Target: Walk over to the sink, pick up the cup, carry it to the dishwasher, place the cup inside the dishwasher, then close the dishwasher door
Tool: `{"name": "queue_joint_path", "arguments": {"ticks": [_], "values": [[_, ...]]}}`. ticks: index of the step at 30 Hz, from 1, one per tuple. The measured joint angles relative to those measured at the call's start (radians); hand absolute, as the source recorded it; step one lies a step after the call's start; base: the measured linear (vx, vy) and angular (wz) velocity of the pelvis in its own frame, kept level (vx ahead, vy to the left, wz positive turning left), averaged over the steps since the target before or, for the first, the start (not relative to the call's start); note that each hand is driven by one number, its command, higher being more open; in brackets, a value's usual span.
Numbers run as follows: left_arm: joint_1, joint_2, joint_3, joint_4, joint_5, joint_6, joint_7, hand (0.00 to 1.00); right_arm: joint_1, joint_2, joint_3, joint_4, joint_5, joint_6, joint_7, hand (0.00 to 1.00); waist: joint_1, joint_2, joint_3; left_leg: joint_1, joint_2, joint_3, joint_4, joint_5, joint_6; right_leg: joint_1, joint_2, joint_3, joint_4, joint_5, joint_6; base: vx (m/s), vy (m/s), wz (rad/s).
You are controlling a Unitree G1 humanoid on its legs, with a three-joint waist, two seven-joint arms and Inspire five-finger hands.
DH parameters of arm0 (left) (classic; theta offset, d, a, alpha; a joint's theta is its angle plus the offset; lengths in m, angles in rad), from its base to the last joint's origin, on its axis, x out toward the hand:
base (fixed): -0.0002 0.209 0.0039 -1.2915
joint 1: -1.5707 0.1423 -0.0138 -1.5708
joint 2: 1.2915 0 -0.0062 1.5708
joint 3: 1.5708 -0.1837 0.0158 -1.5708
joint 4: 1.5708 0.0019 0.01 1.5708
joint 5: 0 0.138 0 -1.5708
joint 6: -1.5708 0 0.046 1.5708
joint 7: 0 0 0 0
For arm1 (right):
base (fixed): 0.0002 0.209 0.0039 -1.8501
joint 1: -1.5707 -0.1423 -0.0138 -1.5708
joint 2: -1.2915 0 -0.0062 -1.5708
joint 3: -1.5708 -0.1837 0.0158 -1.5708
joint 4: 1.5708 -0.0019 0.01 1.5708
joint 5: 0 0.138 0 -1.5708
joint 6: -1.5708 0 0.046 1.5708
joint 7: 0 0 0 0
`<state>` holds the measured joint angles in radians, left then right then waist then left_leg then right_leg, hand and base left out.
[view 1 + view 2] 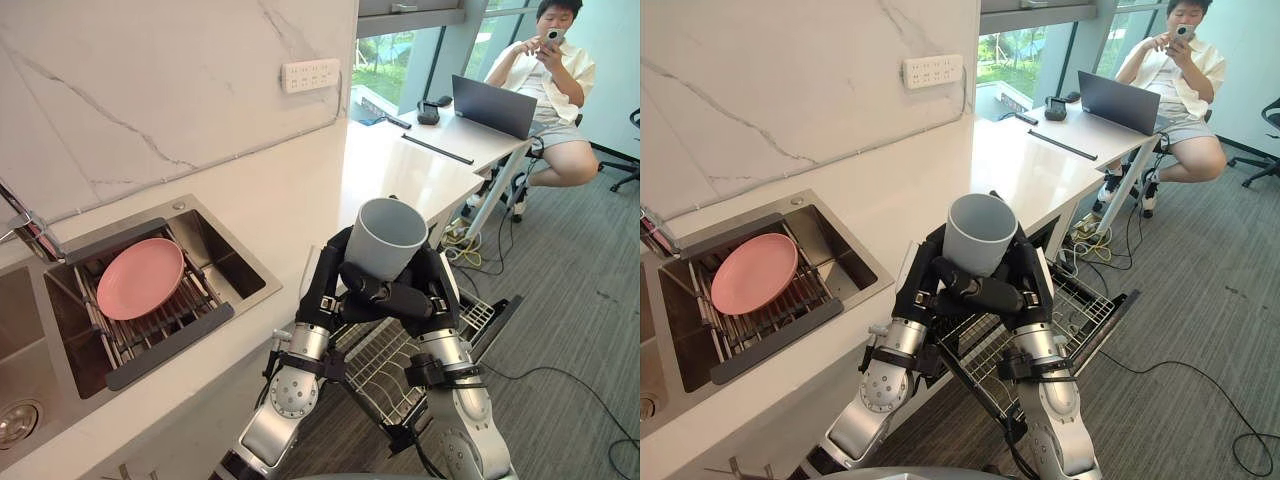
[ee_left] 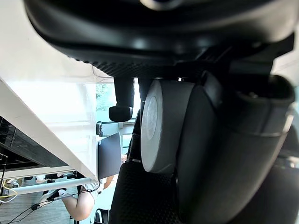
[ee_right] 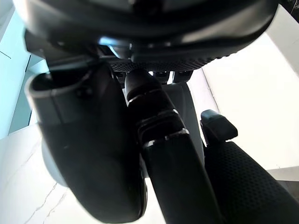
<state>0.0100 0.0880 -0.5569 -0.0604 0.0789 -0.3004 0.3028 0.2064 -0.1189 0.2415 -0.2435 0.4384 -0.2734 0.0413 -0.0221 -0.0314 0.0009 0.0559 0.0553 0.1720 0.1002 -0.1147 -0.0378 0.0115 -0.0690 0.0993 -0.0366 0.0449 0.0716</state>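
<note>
Both hands [image 1: 322, 285] round cup [image 1: 385, 240], wrist-view base [image 2: 154, 126], probably

Office kitchenette, by the look of it: steel sink [image 1: 225, 262] holding a pink plate [image 1: 140, 278], open dishwasher [image 1: 1085, 305] under a white counter [image 1: 300, 200] — beyond, a desk [image 1: 470, 135] with laptop [image 1: 490, 107], seated person [image 1: 545, 75], grey carpet [image 1: 580, 300].

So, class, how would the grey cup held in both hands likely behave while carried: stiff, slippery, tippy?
Probably stiff: the cup shows a round, undented rim with the left hand and right hand curled round it. Its smooth wall may be slippery. Mouth up, it looks empty, so likely light.
</note>
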Motion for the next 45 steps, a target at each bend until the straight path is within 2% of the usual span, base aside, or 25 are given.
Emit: {"name": "queue_joint_path", "arguments": {"ticks": [8,9,14,22,28,33,36,39,42,45], "values": [[0.000,0.001,-0.018,0.000,-0.003,0.016,0.000,0.00,-0.002,-0.017,-0.019,0.017,-0.013,0.000,-0.005,0.00,-0.001,-0.001,0.000,-0.005,-0.003,-0.010,0.001,0.002,0.002,0.000,-0.003,-0.009,0.000,0.000,0.000,0.00,-0.001,0.03],[0.000,0.001,-0.018,0.000,-0.004,0.016,0.000,1.00,-0.002,-0.017,-0.019,0.017,-0.013,0.000,-0.005,0.00,-0.001,-0.001,0.000,-0.007,-0.003,-0.013,0.001,0.002,0.002,0.000,-0.003,-0.012,0.000,0.000,0.000,-0.01,-0.007,0.05],[0.001,0.010,-0.022,0.000,-0.015,0.014,-0.003,1.00,-0.010,-0.020,-0.026,0.022,-0.010,0.000,-0.005,0.00,-0.001,-0.001,-0.001,-0.008,-0.003,-0.014,0.002,0.002,0.002,0.000,-0.003,-0.013,0.000,0.000,0.000,0.00,-0.002,0.01],[0.016,0.036,-0.016,0.000,-0.079,-0.026,-0.075,1.00,-0.023,-0.064,-0.050,0.022,-0.008,0.000,0.015,0.00,0.000,-0.002,0.000,-0.010,-0.003,-0.015,0.002,0.002,0.002,0.000,-0.003,-0.013,-0.001,0.002,0.003,0.00,0.000,0.00],[0.061,0.040,0.021,-0.028,-0.183,-0.057,-0.212,1.00,-0.017,-0.078,-0.096,-0.004,-0.008,0.000,0.072,0.00,-0.001,-0.003,0.001,-0.012,-0.003,-0.016,0.003,0.002,0.002,0.002,-0.003,-0.013,0.000,0.002,0.003,0.00,0.000,0.00],[0.122,0.045,0.038,-0.070,-0.291,-0.058,-0.359,1.00,0.005,-0.076,-0.173,-0.049,-0.007,0.000,0.119,0.00,-0.002,-0.002,0.004,-0.020,-0.002,-0.016,0.002,0.000,0.002,-0.010,-0.003,-0.013,0.001,0.002,0.004,0.00,0.000,0.00],[0.150,0.049,0.040,-0.085,-0.296,-0.047,-0.413,1.00,0.015,-0.076,-0.217,-0.053,0.007,0.000,0.136,0.00,-0.003,0.000,0.012,-0.022,-0.002,-0.013,0.002,0.000,0.001,-0.014,-0.002,-0.011,0.001,0.002,0.004,0.00,0.000,-0.01],[0.202,0.067,0.060,-0.049,-0.297,-0.001,-0.430,1.00,0.017,-0.072,-0.317,-0.084,0.086,-0.005,0.127,0.00,-0.003,0.004,0.016,-0.022,-0.001,-0.006,0.003,-0.002,-0.001,-0.016,-0.002,-0.005,0.000,0.001,0.004,0.00,0.000,-0.07],[0.244,0.099,0.091,0.038,-0.299,0.059,-0.432,1.00,0.015,-0.072,-0.396,-0.119,0.156,-0.047,0.115,0.00,-0.008,0.005,0.018,-0.022,0.001,0.004,0.002,-0.003,-0.002,-0.022,0.000,0.005,0.000,0.001,0.004,0.00,-0.003,-0.09],[0.274,0.115,0.102,0.063,-0.319,0.089,-0.433,1.00,0.016,-0.072,-0.414,-0.127,0.170,-0.076,0.112,0.00,-0.021,0.004,0.020,-0.022,0.001,0.008,0.002,-0.004,-0.001,-0.023,0.001,0.008,0.000,0.002,0.004,0.00,-0.003,-0.03]]}}
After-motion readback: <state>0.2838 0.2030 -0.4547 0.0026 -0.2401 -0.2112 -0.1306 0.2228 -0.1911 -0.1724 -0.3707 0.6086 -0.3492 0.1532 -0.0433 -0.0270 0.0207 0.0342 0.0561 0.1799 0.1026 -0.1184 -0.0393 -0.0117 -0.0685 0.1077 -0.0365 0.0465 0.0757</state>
